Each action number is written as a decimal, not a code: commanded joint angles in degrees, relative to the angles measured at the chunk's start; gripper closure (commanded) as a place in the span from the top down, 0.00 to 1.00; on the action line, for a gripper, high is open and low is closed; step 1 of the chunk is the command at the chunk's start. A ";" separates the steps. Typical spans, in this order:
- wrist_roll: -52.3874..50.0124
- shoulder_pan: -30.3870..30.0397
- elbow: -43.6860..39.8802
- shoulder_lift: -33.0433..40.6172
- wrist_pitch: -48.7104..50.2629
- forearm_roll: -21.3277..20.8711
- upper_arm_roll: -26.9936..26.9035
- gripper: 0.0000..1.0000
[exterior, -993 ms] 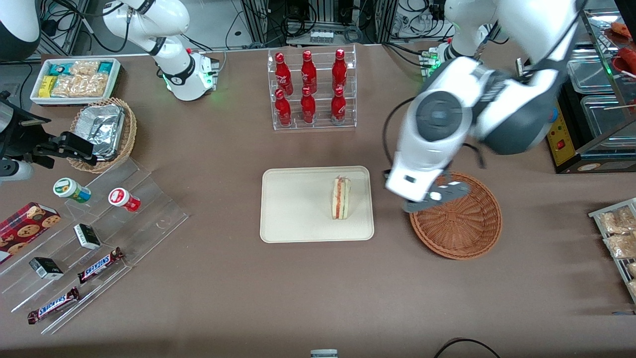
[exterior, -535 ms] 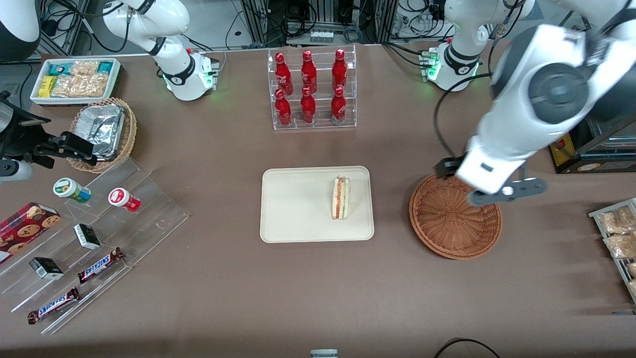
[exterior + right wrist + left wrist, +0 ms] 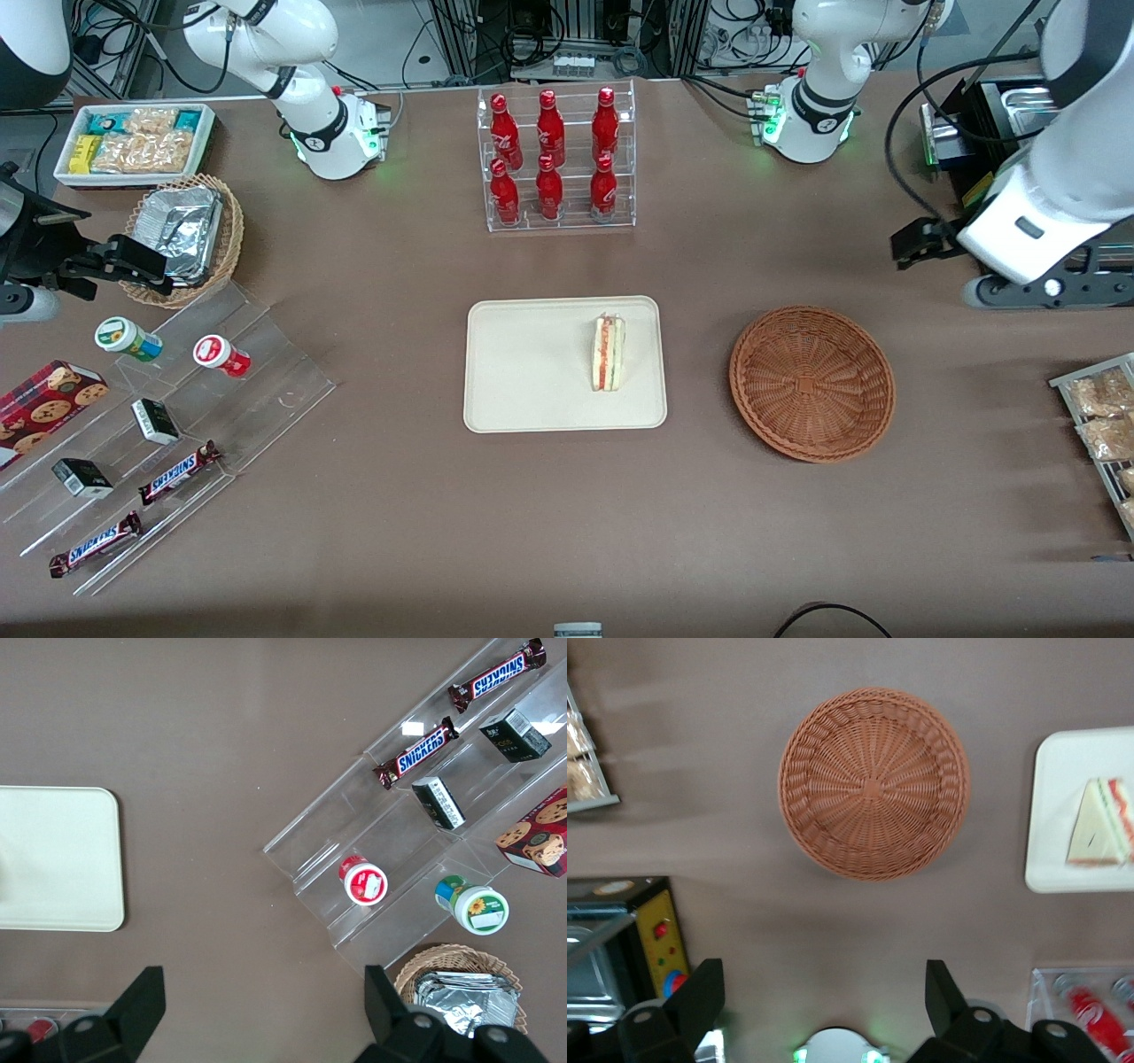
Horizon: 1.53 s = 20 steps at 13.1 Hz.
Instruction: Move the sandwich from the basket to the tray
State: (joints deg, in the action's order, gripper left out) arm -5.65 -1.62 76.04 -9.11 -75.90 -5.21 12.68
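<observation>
The sandwich point(image 3: 609, 354) lay on the tray point(image 3: 523, 372), so the task looked done; the basket point(image 3: 811, 383) was empty, and the tool point(image 3: 824, 1010) hung released above the surface point(image 3: 567, 514).

The front camera looks steeply down over the whole tabletop point(image 3: 567, 514). The left wrist camera hangs high, facing straight down past its hand point(image 3: 824, 1001), whose fingers stand wide apart. Both views share the basket point(image 3: 812, 383) point(image 3: 873, 782) below the hand and the tray point(image 3: 532, 365) point(image 3: 1076, 806) farther off.
</observation>
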 commanded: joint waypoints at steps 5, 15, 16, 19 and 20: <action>4.60 1.09 8.50 9.01 -0.21 1.61 -1.87 1.00; 4.51 5.13 8.78 8.76 -0.48 1.87 -2.40 1.00; 4.51 5.31 8.78 8.76 -0.48 1.87 -2.40 1.00; 4.51 7.06 8.78 8.67 -0.57 1.87 -3.62 1.00; 4.51 7.25 8.78 8.58 -0.57 1.87 -3.72 1.00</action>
State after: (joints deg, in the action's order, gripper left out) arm -2.04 4.39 83.72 -1.49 -75.74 -4.22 10.55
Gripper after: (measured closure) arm 0.000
